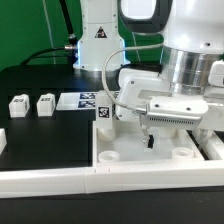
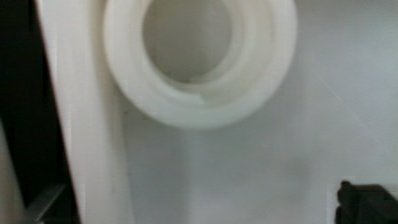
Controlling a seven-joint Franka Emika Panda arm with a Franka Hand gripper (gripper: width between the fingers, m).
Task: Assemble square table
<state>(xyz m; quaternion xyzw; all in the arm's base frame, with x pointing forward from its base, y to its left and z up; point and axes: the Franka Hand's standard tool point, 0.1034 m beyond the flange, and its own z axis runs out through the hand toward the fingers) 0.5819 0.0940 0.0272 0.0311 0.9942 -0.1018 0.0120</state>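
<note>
hovering low over the white plastic square tray-like table top (image 1: pixel 135 150), the arm's two-finger gripper (image 1: pixel 168 136) has its jaws spread wide and grips nothing. one dark fingertip (image 2: pixel 365 203) shows at the edge of the wrist view, which is otherwise filled by a round corner socket (image 2: pixel 199 60) beside the top's raised rim (image 2: pixel 86 130). the top lies on the black table (image 1: pixel 40 140), just behind the long white barrier wall (image 1: pixel 60 183). one short white tagged leg block (image 1: pixel 17 105) and a second leg block (image 1: pixel 45 103) stand toward the exterior view's left, near the marker board (image 1: pixel 85 100).
</note>
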